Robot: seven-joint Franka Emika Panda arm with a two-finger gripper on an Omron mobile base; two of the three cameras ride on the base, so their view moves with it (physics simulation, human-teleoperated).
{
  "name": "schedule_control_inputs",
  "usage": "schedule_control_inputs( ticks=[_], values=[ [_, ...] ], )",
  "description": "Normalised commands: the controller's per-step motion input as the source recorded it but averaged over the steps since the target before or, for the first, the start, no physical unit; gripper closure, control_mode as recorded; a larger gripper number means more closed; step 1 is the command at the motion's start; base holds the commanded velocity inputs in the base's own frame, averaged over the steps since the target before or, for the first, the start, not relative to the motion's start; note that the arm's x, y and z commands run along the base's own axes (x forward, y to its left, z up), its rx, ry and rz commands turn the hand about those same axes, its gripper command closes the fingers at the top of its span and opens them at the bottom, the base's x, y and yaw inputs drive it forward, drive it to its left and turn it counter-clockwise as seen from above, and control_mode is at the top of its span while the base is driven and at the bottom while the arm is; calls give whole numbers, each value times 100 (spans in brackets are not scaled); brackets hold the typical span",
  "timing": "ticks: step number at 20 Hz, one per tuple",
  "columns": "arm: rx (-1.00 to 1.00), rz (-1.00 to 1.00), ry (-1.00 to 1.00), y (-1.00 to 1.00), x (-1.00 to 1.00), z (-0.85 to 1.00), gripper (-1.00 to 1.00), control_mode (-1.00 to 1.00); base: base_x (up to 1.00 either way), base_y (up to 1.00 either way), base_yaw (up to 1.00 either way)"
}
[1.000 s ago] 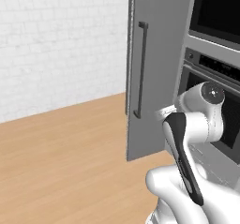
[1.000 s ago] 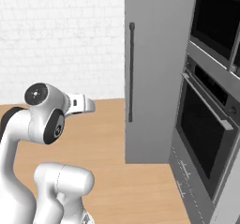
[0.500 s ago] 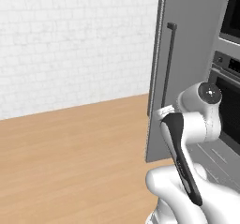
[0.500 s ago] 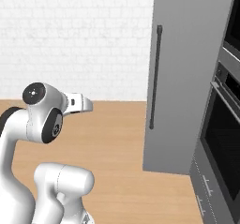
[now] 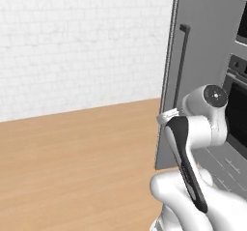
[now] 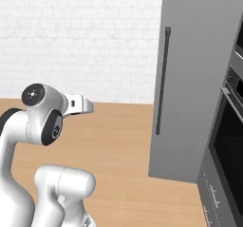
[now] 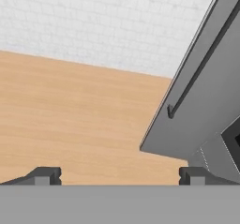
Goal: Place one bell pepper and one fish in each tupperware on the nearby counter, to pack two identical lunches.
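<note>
**Arm folded, jaws spread, facing tall cabinet and oven wall**

Gripper [image 7: 119, 175]: in the hand view the two dark finger tips stand at the bottom, far apart, with bare floor between them. Jaws spread wide, nothing held.

Arm: the white Franka arm with dark joints [image 5: 193, 143] is folded close over its base, elbow raised. In the right base view the same arm [image 6: 42, 121] stands at lower left, its wrist stub pointing right.

Scene ahead: a tall flat grey cabinet panel [image 6: 199, 79] with a long slim dark vertical bar handle [image 6: 162, 81]. In the left base view the panel [image 5: 202, 70] stands at right, its handle [image 5: 181, 65] near the front edge. Just right of the panel, a dark built-in oven with black glass door [image 6: 228, 145]. Below, a light wood-coloured plank floor [image 5: 72, 162] runs back to a white brick wall [image 5: 82, 46].

Hand view is rolled: grey panel [image 7: 206, 101] and handle [image 7: 201, 63] slant across the right side, the floor [image 7: 70, 115] to the left.

Task things: the peppers, fish, trays and counter cannot be located in these views.
</note>
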Motion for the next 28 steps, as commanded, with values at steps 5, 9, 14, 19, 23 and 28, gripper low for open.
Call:
schedule_control_inputs(
  ticks=[5,9,14,19,23,28],
  values=[
    [0,0,0,0,0,0,-100,100,100,91,-3],
    [0,0,0,0,0,0,-100,100,100,100,-2],
    [0,0,0,0,0,0,-100,100,100,80,-3],
    [0,0,0,0,0,0,-100,100,57,-37,0],
    [0,0,0,0,0,0,-100,100,100,75,-2],
    [0,0,0,0,0,0,-100,100,100,99,-2]
  ],
)
